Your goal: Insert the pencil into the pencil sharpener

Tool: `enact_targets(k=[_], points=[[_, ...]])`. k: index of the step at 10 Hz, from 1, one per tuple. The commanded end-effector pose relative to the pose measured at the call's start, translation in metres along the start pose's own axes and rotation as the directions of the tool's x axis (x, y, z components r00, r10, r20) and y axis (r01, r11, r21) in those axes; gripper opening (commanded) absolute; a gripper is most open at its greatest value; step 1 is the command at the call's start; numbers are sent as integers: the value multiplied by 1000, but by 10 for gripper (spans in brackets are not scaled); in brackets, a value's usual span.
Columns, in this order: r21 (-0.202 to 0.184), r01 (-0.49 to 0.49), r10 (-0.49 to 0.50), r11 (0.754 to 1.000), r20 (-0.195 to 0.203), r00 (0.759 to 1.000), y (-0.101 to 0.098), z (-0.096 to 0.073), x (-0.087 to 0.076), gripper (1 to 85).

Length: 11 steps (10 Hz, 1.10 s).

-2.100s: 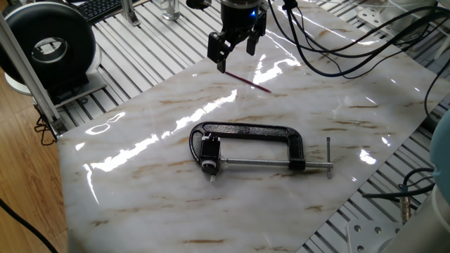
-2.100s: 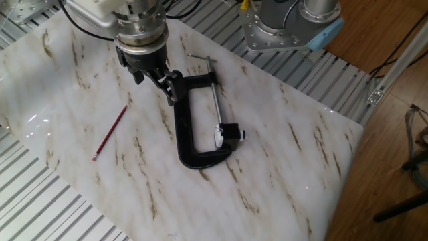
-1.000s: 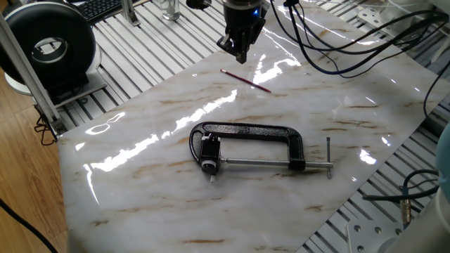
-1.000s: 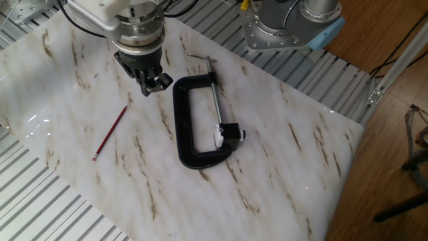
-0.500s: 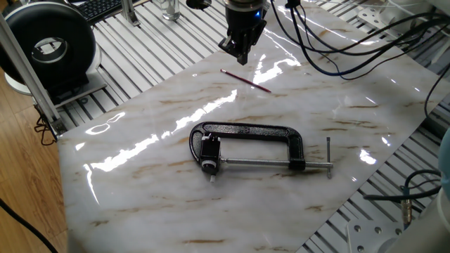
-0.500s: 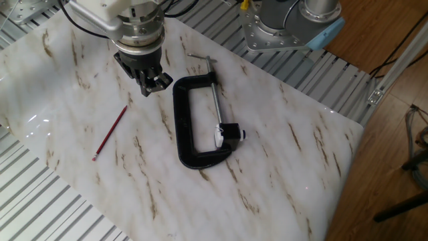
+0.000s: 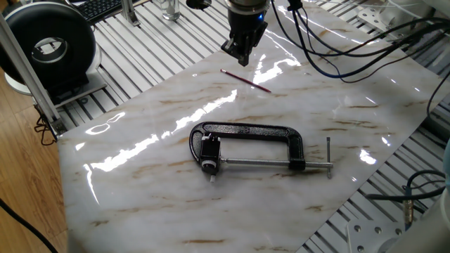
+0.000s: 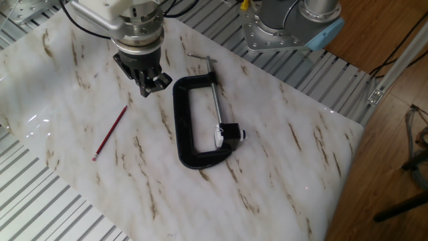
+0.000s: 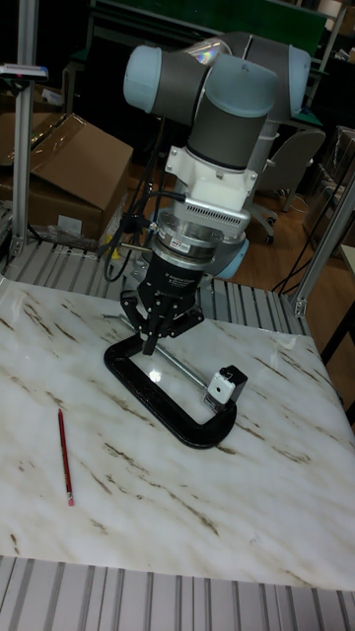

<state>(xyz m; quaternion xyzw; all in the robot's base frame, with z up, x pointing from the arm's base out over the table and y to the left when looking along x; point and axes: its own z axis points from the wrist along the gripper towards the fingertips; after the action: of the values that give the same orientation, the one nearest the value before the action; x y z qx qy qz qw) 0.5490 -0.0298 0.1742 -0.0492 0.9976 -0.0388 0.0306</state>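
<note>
The pencil point(image 7: 246, 79) point(image 8: 110, 133) point(image 9: 64, 457) is a thin dark-red stick lying flat on the marble board, alone. The pencil sharpener point(image 7: 208, 152) point(image 8: 229, 133) point(image 9: 229, 385) is a small black block with a pale end, held in the jaw of a large black C-clamp point(image 7: 247, 131) point(image 8: 182, 127) point(image 9: 158, 392). My gripper point(image 7: 240, 55) point(image 8: 151, 85) point(image 9: 148, 345) hangs above the board between the pencil and the clamp's handle end. Its fingers are shut together with nothing in them. It touches neither pencil nor clamp.
The marble board point(image 7: 140, 183) lies on a slatted aluminium table. A black round device point(image 7: 49, 43) stands at the far left. Cables point(image 7: 337, 49) trail across the back right. A second robot base point(image 8: 287, 27) and cardboard boxes point(image 9: 69, 168) stand beyond the board.
Two seconds ago the fingers stood wide apart; they have shut since then. Over the last second the gripper only drifted slightly. Pencil, clamp and sharpener have not moved.
</note>
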Motion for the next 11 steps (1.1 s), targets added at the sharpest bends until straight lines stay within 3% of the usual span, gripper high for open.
enact_targets(k=[1,6,10,11], points=[[-20,8,-8,1000,23,1000,1,5,-2,10],[-47,-6,6,999,15,1000,7,5,0,10],[-28,15,-14,999,45,999,3,5,-8,10],[-48,11,-10,999,33,999,8,5,-5,10]])
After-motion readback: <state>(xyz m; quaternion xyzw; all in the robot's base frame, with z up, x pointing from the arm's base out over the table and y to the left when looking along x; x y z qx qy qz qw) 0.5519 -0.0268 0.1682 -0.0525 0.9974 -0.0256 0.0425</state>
